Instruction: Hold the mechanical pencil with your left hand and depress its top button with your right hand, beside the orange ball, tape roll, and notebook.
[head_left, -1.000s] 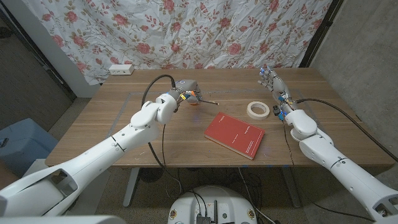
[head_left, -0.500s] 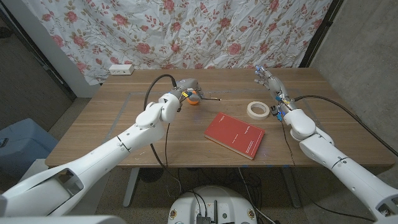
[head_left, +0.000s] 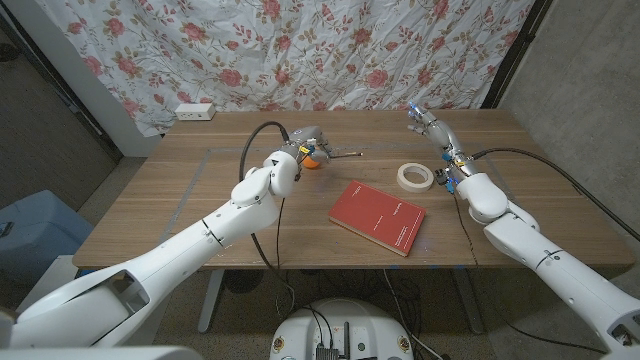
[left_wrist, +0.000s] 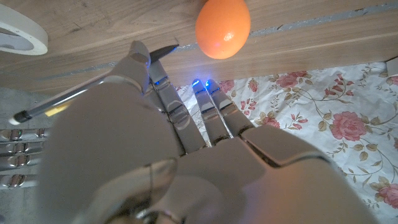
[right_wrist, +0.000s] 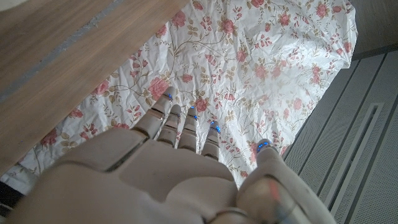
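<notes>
My left hand (head_left: 303, 143) holds the mechanical pencil (head_left: 340, 154) just above the far middle of the table; the pencil lies level and sticks out toward the right. The left wrist view shows the thin pencil (left_wrist: 68, 99) pinched under my left hand's (left_wrist: 155, 143) fingers. The orange ball (head_left: 312, 161) sits right beside and under that hand, and appears as the ball (left_wrist: 222, 28) in the left wrist view. My right hand (head_left: 432, 130) hovers at the far right with fingers stretched out and apart, holding nothing, well away from the pencil; from the wrist, this hand (right_wrist: 174, 174) points at the curtain.
A white tape roll (head_left: 414, 177) lies on the table's right side, near my right forearm. A red notebook (head_left: 377, 217) lies at an angle in the middle front. A white power strip (head_left: 194, 111) sits at the far left edge. A flowered curtain (head_left: 300, 50) hangs behind.
My left hand has carried the pencil to the right, above the orange ball. My right hand has drifted a little left and farther back.
</notes>
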